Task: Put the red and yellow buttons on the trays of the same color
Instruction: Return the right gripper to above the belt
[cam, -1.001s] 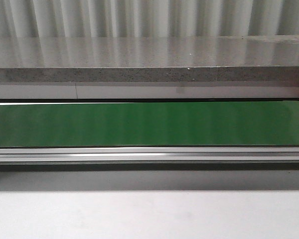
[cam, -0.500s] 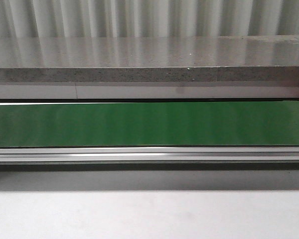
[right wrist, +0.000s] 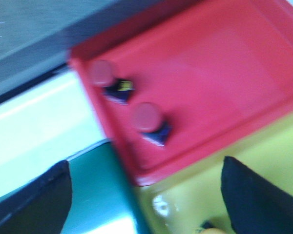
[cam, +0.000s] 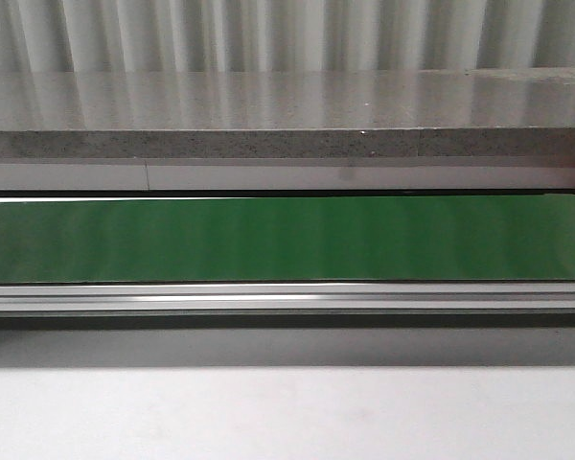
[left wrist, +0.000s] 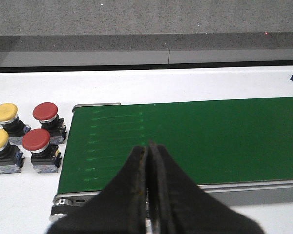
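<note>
Left gripper [left wrist: 149,187] is pinched together on nothing, hovering over the near edge of the green belt [left wrist: 195,139], probably waiting. Two red buttons [left wrist: 41,131] and two yellow buttons [left wrist: 2,126] sit off to its side, past the belt's end. Right gripper [right wrist: 146,204] is spread wide and empty over the red tray [right wrist: 224,78], which holds two reds already; the yellow tray [right wrist: 195,195] sits right below it. Nothing's blocking.

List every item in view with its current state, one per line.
Left gripper: shut, empty, over the green belt.
Right gripper: open, empty.
Red tray: holds two red buttons.
Yellow tray: mostly bare where visible.
Waiting buttons: two yellow, two red, upright beside the belt.
</note>
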